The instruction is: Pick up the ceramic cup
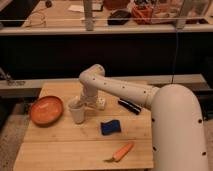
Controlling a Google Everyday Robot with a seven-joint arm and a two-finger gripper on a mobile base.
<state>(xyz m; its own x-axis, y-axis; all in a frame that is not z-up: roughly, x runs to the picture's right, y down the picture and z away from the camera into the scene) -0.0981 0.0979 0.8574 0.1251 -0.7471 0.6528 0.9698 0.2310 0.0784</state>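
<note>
The ceramic cup (77,112) is small and whitish-grey, standing upright on the wooden table (60,150) just right of the orange bowl. My gripper (89,102) hangs from the white arm directly behind and right of the cup, at its rim. The gripper's white body partly overlaps the cup's far edge.
A shallow orange-red bowl (46,110) sits at the table's left. A blue sponge (110,127) lies in the middle, a carrot (121,151) near the front, and a black marker-like object (129,106) to the right. A metal railing and cluttered counter stand behind.
</note>
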